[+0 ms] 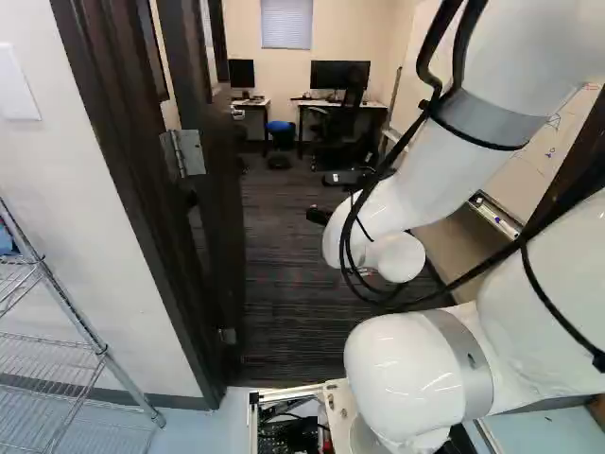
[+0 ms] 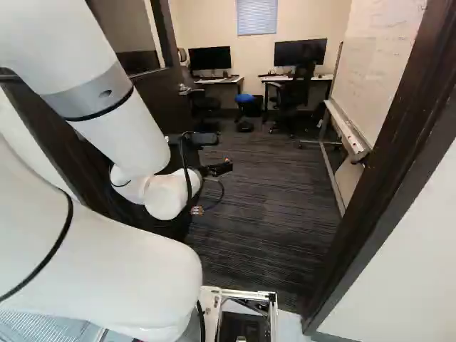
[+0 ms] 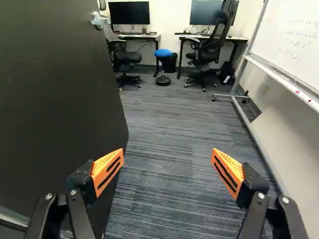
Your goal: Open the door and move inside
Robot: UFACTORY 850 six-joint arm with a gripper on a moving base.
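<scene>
The gripper [image 2: 216,169] reaches through the doorway on the arm, in front of the dark door. In the wrist view the gripper [image 3: 167,172] is open, its orange pads wide apart with only carpet showing between them. The dark door [image 3: 55,99] stands swung inward, close beside one finger; whether they touch I cannot tell. Its lever handle [image 2: 184,89] lies beyond the gripper, near the door's far edge. At the left of the left base view, the door [image 1: 223,208] hangs from its hinge [image 1: 182,153] on the frame.
The door frame's right post [image 2: 388,164] stands beside the opening. A whiteboard on a stand [image 3: 291,42] lines the room's right side. Desks [image 2: 283,78], office chairs and a blue stool [image 3: 163,53] are at the back. A wire rack [image 1: 57,359] stands outside, left of the doorway.
</scene>
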